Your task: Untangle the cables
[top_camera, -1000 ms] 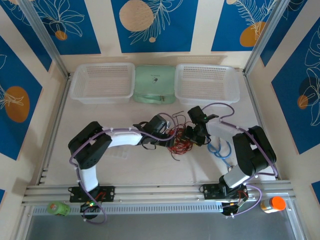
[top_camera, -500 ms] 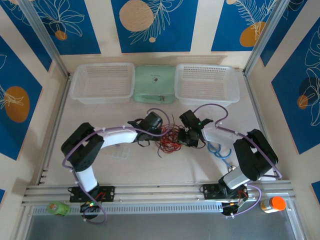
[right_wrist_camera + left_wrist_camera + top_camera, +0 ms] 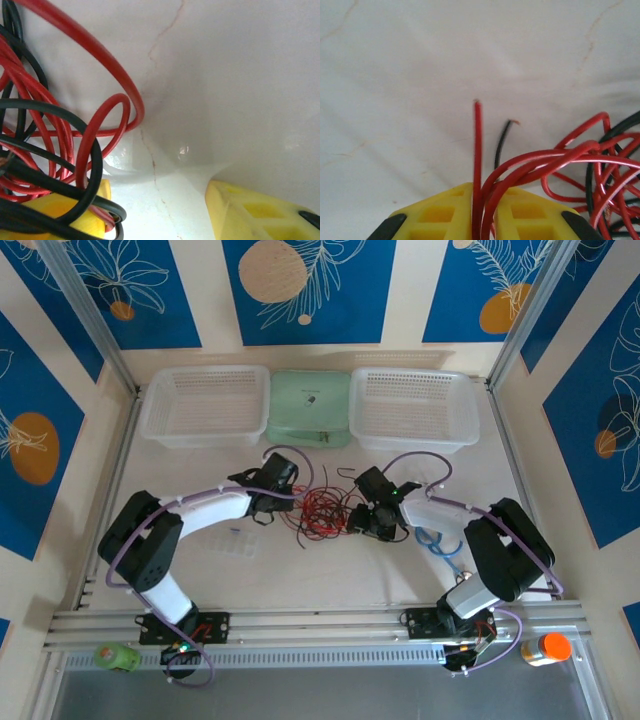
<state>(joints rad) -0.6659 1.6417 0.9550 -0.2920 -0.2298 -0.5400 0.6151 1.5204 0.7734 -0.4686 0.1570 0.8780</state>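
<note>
Top external view. We are logging the left arm [image 3: 150,540] with its elbow folded out to the left and its forearm lying rightward across the table [image 3: 330,575]. The left gripper [image 3: 285,490] is sitting at the left edge of the cables [image 3: 320,512]. The right arm [image 3: 505,550] is mirroring it: elbow out to the right, forearm pointing left, and the right gripper [image 3: 365,520] is touching the right edge of the same bundle. The cables are lying mid-table between the two grippers as one loose knot of red and dark strands, with stray loops trailing toward the near side. A light blue coiled cable [image 3: 440,540] is resting just beside the right forearm. Two white baskets [image 3: 205,405] and a green pouch [image 3: 310,408] are lining the far edge, well apart from the bundle.

Left wrist view. We are seeing the yellow fingers [image 3: 440,217] clenched on red strands. One straight red end is sticking out past the tips and several curved reds are bending off to the right. A thin black end is lying just beside the straight red one. The main knot is crowding the lower right corner.

Right wrist view. We are seeing the fingers [image 3: 250,215] spread apart, with bare table between them. Red and black loops are draping over the left finger and nothing is being pinched. The strands are glossy and looping over one another.
</note>
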